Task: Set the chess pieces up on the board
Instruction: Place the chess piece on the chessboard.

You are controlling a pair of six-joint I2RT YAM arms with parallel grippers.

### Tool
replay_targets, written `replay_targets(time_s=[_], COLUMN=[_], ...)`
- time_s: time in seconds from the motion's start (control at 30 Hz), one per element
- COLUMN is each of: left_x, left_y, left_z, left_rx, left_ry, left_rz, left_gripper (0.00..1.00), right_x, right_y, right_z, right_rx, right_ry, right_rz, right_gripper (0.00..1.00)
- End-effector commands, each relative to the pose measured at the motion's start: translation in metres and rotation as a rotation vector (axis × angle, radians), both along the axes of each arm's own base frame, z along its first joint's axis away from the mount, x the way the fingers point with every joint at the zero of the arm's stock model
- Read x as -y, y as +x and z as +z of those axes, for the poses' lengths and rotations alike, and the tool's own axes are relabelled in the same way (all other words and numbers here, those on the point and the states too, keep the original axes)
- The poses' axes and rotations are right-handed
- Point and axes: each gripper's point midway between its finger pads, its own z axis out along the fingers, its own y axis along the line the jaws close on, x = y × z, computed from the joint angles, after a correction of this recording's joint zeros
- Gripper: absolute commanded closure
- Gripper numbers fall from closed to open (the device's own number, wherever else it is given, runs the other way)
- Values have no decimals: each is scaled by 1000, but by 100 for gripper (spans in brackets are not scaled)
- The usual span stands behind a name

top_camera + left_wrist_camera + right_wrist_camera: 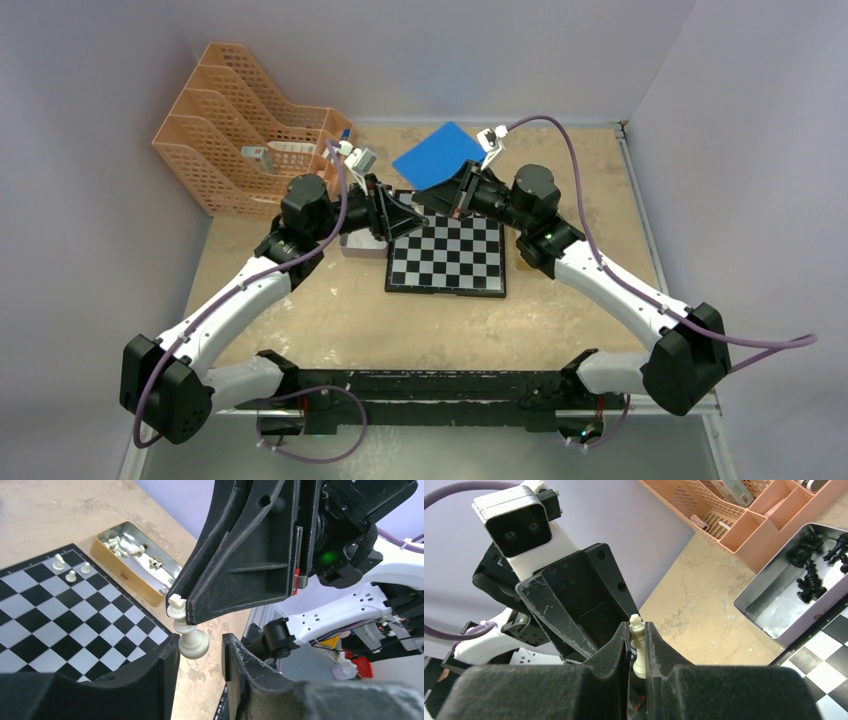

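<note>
A cream-white king [638, 642] is pinched between the fingers of my right gripper [638, 630], which is shut on it. In the left wrist view the king [189, 632] hangs base-down from the right gripper [235, 555]. Its base sits between the fingers of my left gripper [200, 644], close against the left finger [167, 652] with a gap on the other side. Those jaws stand partly open. Both grippers meet above the far edge of the board [447, 255]. Three white pieces [71, 575] stand near one corner of the board [50, 615].
A gold tin [106, 556] with several white pieces lies beside the board. A silver tin [774, 615] holds several black pieces [811, 577]. A blue sheet [438, 153] lies behind the board, and an orange file rack [240, 130] stands at the back left.
</note>
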Motion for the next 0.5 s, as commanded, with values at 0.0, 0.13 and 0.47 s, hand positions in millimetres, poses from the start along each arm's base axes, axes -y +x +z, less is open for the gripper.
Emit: replay_targets(time_s=[0.0,0.13,0.47], left_x=[-2,-6,-23], left_y=[0,-2,-16], left_z=[33,28,10], left_rx=[129,160,361], left_ry=[-43,-4,176], left_rz=[4,10,-26], left_gripper=[71,78,90], right_x=[1,3,0], right_y=[-16,-15,-33], right_z=[29,26,2], right_rx=[76,96,166], right_ry=[66,34,-140], right_rz=[41,35,183], right_gripper=[91,89,68])
